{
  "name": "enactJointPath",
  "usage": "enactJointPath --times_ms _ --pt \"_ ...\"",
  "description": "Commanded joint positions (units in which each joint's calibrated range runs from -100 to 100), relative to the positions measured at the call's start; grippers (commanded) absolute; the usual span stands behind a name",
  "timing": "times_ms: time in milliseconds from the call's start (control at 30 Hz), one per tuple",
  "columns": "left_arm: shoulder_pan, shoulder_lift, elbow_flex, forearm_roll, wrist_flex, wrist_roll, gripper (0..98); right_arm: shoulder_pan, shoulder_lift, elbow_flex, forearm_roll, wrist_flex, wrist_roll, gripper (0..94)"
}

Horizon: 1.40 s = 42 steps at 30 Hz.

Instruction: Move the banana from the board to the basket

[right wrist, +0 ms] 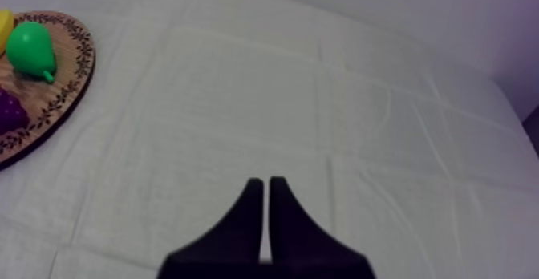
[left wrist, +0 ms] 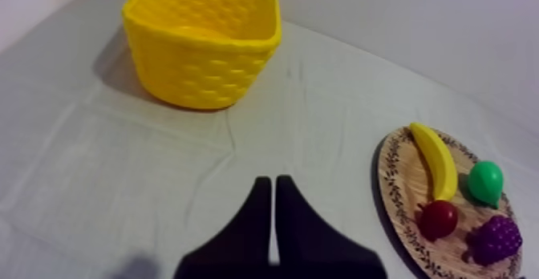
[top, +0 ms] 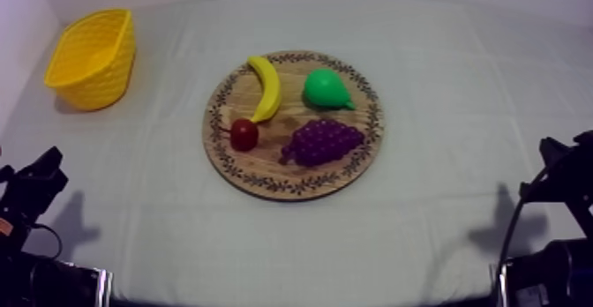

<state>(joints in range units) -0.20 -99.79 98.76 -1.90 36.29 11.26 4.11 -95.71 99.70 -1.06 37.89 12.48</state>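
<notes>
1. The tabletop (top: pixel 441 108) carries everything. No step has begun, so the reach comes first.
2. The wooden board (top: pixel 265 162) sits at mid-tabletop, with the yellow basket (top: pixel 101 86) well apart at far left.
3. The banana (top: pixel 267 87) lies on the board's left part, its lower end just beside the small red fruit (top: pixel 244 134).
4. The left hand (left wrist: pixel 272 183) and right hand (right wrist: pixel 262 184) are each closed to a narrow wedge, holding nothing. The left, nearer the basket, should open over the banana.

Slanted overhead, two low wrist views; board (top: pixel 265 165) common to all.
</notes>
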Motion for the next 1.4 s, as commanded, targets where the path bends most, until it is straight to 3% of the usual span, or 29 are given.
enactJointPath --times_ms 0,300,500,633,800,1067,1367 --pt "0.02 -0.04 0.01 0.02 0.01 -0.05 0.1 0.03 -0.04 -0.03 0.01 0.01 -0.05 0.6" --pt "-1.36 -0.04 0.01 0.02 0.01 -1.87 1.4 0.03 -0.04 -0.03 0.01 0.01 -0.07 0.6" --pt "-2.28 -0.04 0.79 -0.07 -5.64 2.87 0.3 0.03 -0.04 -0.03 0.01 0.01 -0.07 0.6" --pt "-0.49 -0.04 -1.96 -0.13 -10.68 3.18 0.1 0.03 -0.04 -0.03 0.01 0.01 -0.06 0.6" --pt "1.81 0.58 -12.91 -3.07 -10.97 4.03 0.0 0.03 -0.04 -0.03 0.01 0.01 -0.04 0.6" --pt "7.26 20.54 -39.92 -4.83 -9.21 0.42 0.0 0.03 -0.04 -0.03 0.01 0.01 -0.05 0.6" --pt "14.65 43.5 -66.49 -8.33 1.12 1.58 0.0 0.03 -0.04 -0.03 0.01 0.01 -0.05 0.6"
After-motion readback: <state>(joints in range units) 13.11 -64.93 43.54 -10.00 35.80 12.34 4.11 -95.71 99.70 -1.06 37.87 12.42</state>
